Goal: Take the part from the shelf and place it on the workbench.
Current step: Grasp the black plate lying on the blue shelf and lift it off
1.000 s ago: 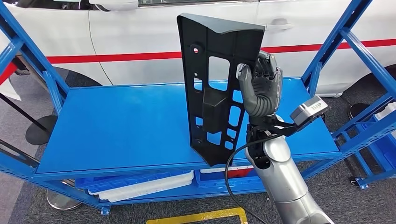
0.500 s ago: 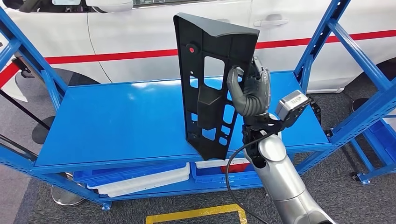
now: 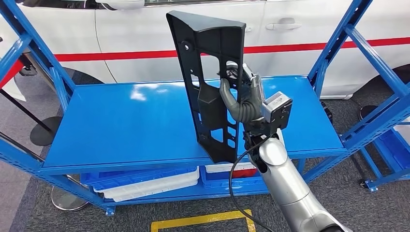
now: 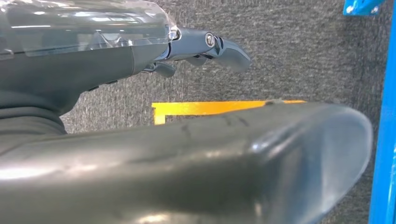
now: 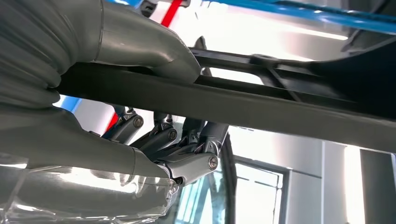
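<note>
- The part (image 3: 208, 87), a long black plastic panel with cut-outs and a folded top lip, is held upright in the air over the front right portion of the blue shelf (image 3: 121, 125); its lower corner sits level with the shelf's front edge in the head view, and whether it clears the surface cannot be told for certain
- Right robot hand (image 3: 241, 96) is clamped on the part: thumb through one of the mid-height openings, fingers wrapped behind a rib. The right wrist view confirms this, with the thumb (image 5: 154, 51) over a black bar and the dark fingers (image 5: 187, 140) curled under it
- Judgement: the upright carry by an inner rib keeps the long panel balanced close to the wrist and away from the shelf posts (image 3: 338, 53) during transfer
- Left robot hand (image 4: 205, 46) hangs low over the grey floor beside a yellow floor marking (image 4: 210, 107); it holds nothing visible, fingers gently curved and apart
- Hidden or unclear: the workbench named in the task is not identifiable; the rear face of the part is concealed; the lower tier holds trays (image 3: 150, 186), contents indistinct
- A white car with a red stripe (image 3: 121, 53) stands behind the shelf, cut off by the frame
</note>
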Robot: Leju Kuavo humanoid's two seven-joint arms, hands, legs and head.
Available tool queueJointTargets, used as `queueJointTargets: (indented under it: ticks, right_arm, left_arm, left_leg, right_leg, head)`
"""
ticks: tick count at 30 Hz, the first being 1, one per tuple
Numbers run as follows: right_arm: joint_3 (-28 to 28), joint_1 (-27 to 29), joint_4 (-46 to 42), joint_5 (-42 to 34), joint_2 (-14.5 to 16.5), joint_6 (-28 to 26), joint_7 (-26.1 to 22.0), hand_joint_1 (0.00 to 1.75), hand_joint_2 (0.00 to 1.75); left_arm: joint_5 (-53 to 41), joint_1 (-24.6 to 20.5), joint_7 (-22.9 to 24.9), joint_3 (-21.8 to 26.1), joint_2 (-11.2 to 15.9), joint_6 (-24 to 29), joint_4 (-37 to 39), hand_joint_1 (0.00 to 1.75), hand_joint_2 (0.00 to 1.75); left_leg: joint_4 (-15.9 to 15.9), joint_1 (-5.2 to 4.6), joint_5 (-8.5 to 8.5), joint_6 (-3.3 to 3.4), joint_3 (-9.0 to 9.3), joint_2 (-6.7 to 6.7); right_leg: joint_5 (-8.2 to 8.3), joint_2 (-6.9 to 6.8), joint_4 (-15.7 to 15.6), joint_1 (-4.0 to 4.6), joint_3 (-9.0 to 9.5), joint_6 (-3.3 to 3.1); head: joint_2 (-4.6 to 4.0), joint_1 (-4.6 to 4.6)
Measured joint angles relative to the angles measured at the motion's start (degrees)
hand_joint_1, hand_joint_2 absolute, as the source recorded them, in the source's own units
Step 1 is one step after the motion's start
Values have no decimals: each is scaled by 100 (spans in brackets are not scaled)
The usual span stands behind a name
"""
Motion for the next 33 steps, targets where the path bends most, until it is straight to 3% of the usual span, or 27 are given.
queueJointTargets:
  ticks: [1,3,5,8,10,12,13,14,15,17,19,20,22,24,27,28,29,30,32,33]
  right_arm:
    - [-1,19,5,13,-3,-19,3,175,175]
    - [-3,50,-1,34,-7,-34,6,175,175]
    - [-5,99,-15,61,-10,-35,10,175,175]
    - [-14,176,-52,91,-20,-36,18,175,175]
    - [-17,209,-86,100,-20,-37,20,175,175]
    - [-19,263,-99,105,-20,-37,21,175,175]
    - [-19,297,-102,108,-20,-37,21,175,175]
    - [-21,327,-108,110,-20,-37,21,131,175]
    - [-24,351,-122,114,-20,-37,21,87,175]
    - [-38,378,-169,120,-21,-37,21,0,175]
    - [-62,396,-217,134,-25,-37,20,0,175]
    - [-74,410,-237,144,-27,-37,19,0,175]
    - [-96,443,-277,166,-31,-37,19,0,175]
    - [-126,467,-317,178,-42,-37,15,0,175]
    - [-175,512,-339,185,-65,-33,10,0,175]
    - [-182,540,-339,187,-71,-29,10,0,175]
    - [-186,566,-339,189,-75,-24,11,39,175]
    - [-188,581,-340,191,-80,-18,14,82,175]
    - [-193,581,-344,194,-87,-3,22,168,175]
    - [-196,576,-348,196,-91,7,27,173,175]
  left_arm:
    - [-23,1,4,-4,-4,-7,0,0,0]
    - [-57,-4,13,-11,-9,-13,0,0,0]
    - [-75,-12,22,-15,-12,-14,0,0,0]
    - [-81,-14,59,-20,-12,-10,0,0,0]
    - [-81,-13,100,-21,-10,-6,0,0,0]
    - [-81,-8,137,-21,-10,-5,0,0,0]
    - [-83,-4,150,-20,-10,-7,0,0,0]
    - [-87,0,158,-20,-10,-13,0,0,44]
    - [-97,2,157,-20,-9,-29,0,0,87]
    - [-127,-1,134,-24,-1,-97,0,0,175]
    - [-163,-7,111,-31,10,-168,0,0,175]
    - [-175,-7,107,-36,14,-195,0,0,175]
    - [-188,-4,103,-47,15,-245,0,0,87]
    - [-189,-5,94,-55,15,-283,0,0,0]
    - [-188,-9,84,-58,15,-286,0,0,0]
    - [-189,-6,83,-58,16,-276,0,0,0]
    - [-190,-2,84,-58,16,-263,0,0,0]
    - [-191,1,84,-58,16,-250,0,0,0]
    - [-191,0,84,-58,16,-232,0,0,0]
    - [-190,-2,83,-58,16,-228,0,0,0]
  left_leg:
    - [21,1,-9,-14,-1,-3]
    - [68,-21,-32,-69,-25,-6]
    - [90,-39,-36,-134,-51,-6]
    - [164,-27,-104,-233,-84,-3]
    - [659,-12,-416,-285,-296,0]
    - [1466,-2,-784,-316,-653,1]
    - [1729,1,-852,-323,-771,1]
    - [1778,1,-808,-322,-791,1]
    - [1580,2,-659,-312,-695,1]
    - [759,-2,-280,-266,-290,1]
    - [189,-24,-107,-208,-25,-5]
    - [127,-39,-116,-182,-6,-9]
    - [94,-37,-81,-119,-19,-9]
    - [44,-14,-36,-39,-15,-2]
    - [23,-16,-8,20,-36,4]
    - [25,-21,-6,22,-42,3]
    - [29,-23,-6,22,-44,2]
    - [36,-24,-8,20,-43,-1]
    - [56,-25,-20,1,-36,-7]
    - [75,-36,-31,-17,-43,-9]
  right_leg:
    - [216,-2,-409,-15,197,-2]
    - [457,0,-1078,-9,511,-28]
    - [473,11,-1243,23,565,-73]
    - [517,13,-1282,-2,556,-181]
    - [538,-1,-1304,-19,553,-239]
    - [540,-7,-1301,-7,538,-256]
    - [540,-7,-1299,-1,535,-257]
    - [540,-7,-1295,3,534,-257]
    - [538,-4,-1290,4,538,-254]
    - [529,4,-1277,9,550,-235]
    - [530,13,-1264,23,537,-184]
    - [538,16,-1265,27,525,-152]
    - [548,20,-1273,27,510,-82]
    - [405,18,-1092,26,429,-31]
    - [-128,15,-83,21,-38,5]
    - [-224,14,221,20,-181,11]
    - [-216,13,345,19,-239,13]
    - [-100,12,242,19,-187,7]
    - [290,11,-496,21,181,-24]
    - [424,11,-867,33,363,-42]
  head:
    - [0,0]
    - [0,0]
    - [0,-1]
    - [0,-1]
    - [0,-1]
    - [0,0]
    - [0,0]
    - [0,0]
    - [0,0]
    - [0,0]
    - [0,0]
    - [0,0]
    - [0,0]
    - [0,0]
    - [0,0]
    - [0,0]
    - [0,0]
    - [0,0]
    - [0,0]
    - [0,0]
